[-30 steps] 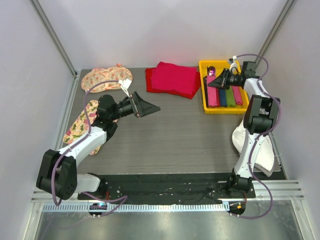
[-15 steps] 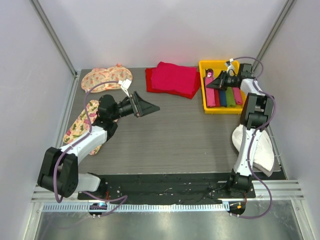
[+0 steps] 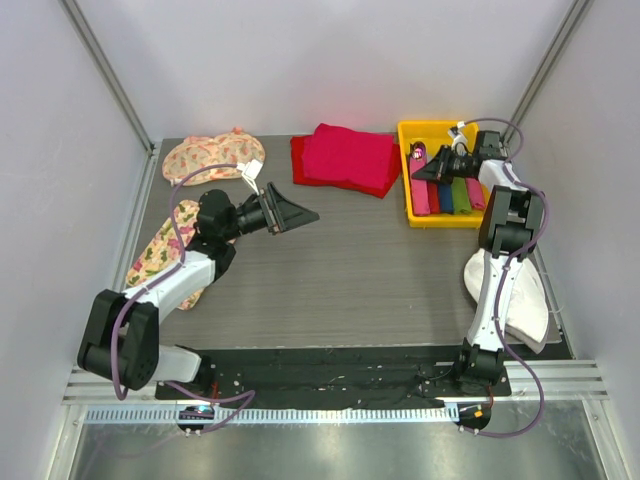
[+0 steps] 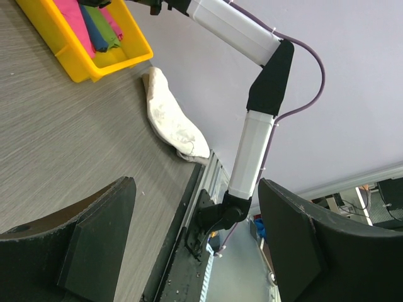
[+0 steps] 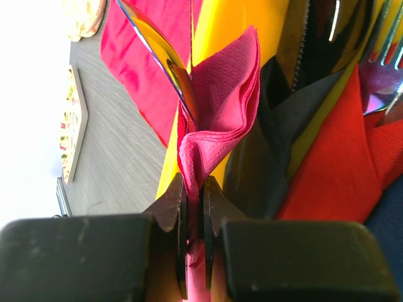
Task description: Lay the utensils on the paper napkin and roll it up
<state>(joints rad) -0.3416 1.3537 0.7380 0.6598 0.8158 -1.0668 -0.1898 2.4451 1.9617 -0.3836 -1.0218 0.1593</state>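
Upper left, two floral mats (image 3: 210, 156) lay flat. The left gripper (image 3: 300, 214) hung over the table (image 3: 350, 280), fingers spread wide, nothing between them. Top centre, one red cloth pile (image 3: 345, 158). Upper right, the right gripper (image 3: 416, 173) reached over the yellow bin (image 3: 440, 221), fingers pinched tight on the paper napkin (image 5: 220, 94), with four coloured rolls (image 3: 447, 193) alongside. The utensils (image 5: 322, 34) lay in that bin. Lower right, the arm partly covered one white cloth (image 3: 525, 300).

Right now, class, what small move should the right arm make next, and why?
Probably let go of the napkin in the yellow bin: the right gripper is shut on its edge, and it is already down among the other rolls.
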